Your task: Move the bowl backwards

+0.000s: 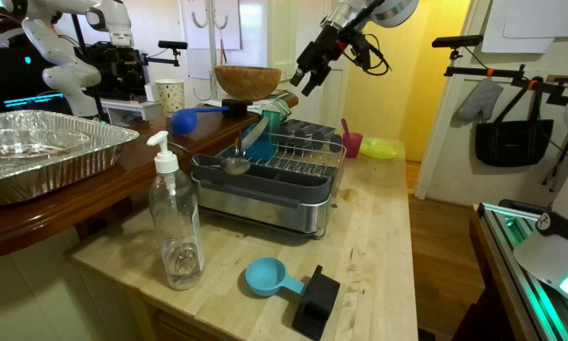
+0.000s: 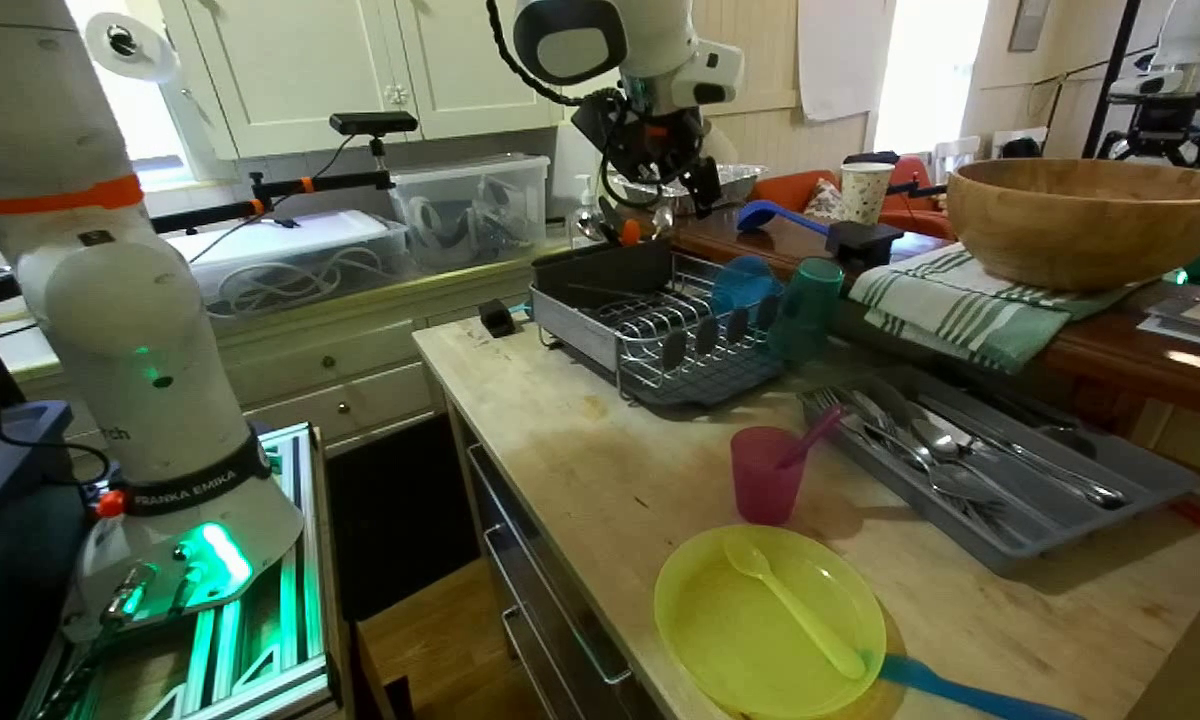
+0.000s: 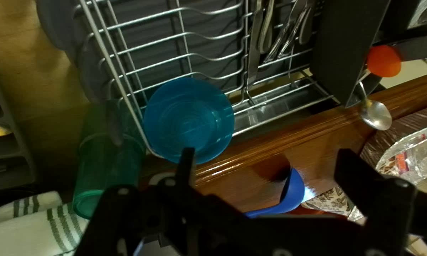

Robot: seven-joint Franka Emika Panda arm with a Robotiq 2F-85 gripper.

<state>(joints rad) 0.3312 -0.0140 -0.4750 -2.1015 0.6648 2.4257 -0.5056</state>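
The small teal-blue bowl (image 3: 189, 119) rests tilted in the dish rack (image 1: 265, 213), at its edge along the raised brown counter. It also shows in an exterior view (image 1: 259, 144) and in another exterior view (image 2: 745, 287). My gripper (image 1: 302, 84) is in the air above the rack, apart from the bowl. In the wrist view the gripper (image 3: 267, 153) has its fingers wide apart with nothing between them. Its left finger overlaps the bowl's lower rim in that view.
A green cup (image 3: 105, 167) stands beside the bowl. A blue ladle (image 1: 183, 121) and a large wooden bowl (image 1: 247, 81) are on the raised counter (image 3: 235, 185). A soap bottle (image 1: 177, 227), a turquoise scoop (image 1: 267, 277), a pink cup (image 2: 765, 475) and a cutlery tray (image 2: 1010, 540) surround the rack.
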